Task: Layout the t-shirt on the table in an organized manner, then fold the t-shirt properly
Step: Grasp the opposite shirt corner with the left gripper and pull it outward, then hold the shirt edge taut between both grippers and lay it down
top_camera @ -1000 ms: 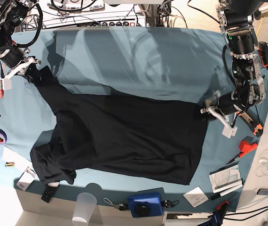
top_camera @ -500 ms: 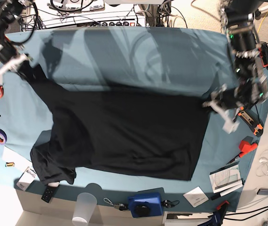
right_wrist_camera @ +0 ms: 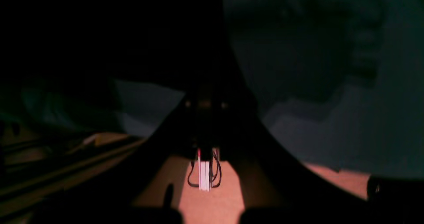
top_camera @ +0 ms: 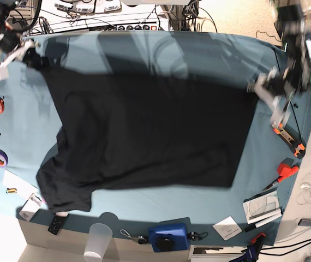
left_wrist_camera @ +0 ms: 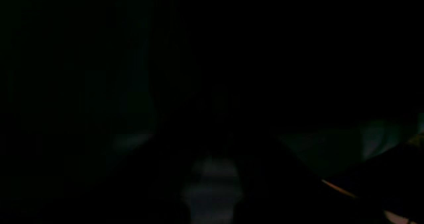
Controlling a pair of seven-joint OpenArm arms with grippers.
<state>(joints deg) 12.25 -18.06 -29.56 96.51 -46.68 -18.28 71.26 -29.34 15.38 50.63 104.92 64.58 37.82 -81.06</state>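
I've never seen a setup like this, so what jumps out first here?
A big black t-shirt is stretched across the middle of the teal table, filling most of it. Two arms hold its far corners: the right gripper at the far left of the base view, the left gripper at the right, both shut on the fabric. Tape rolls, a cup and tools lie along the table's edges.

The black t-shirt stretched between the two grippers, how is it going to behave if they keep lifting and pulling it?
The t-shirt looks floppy: only the edge between the right gripper and left gripper is taut, and its sleeve end lies rumpled. It probably drags easily across the table, seeming light. Once released, it would likely collapse.
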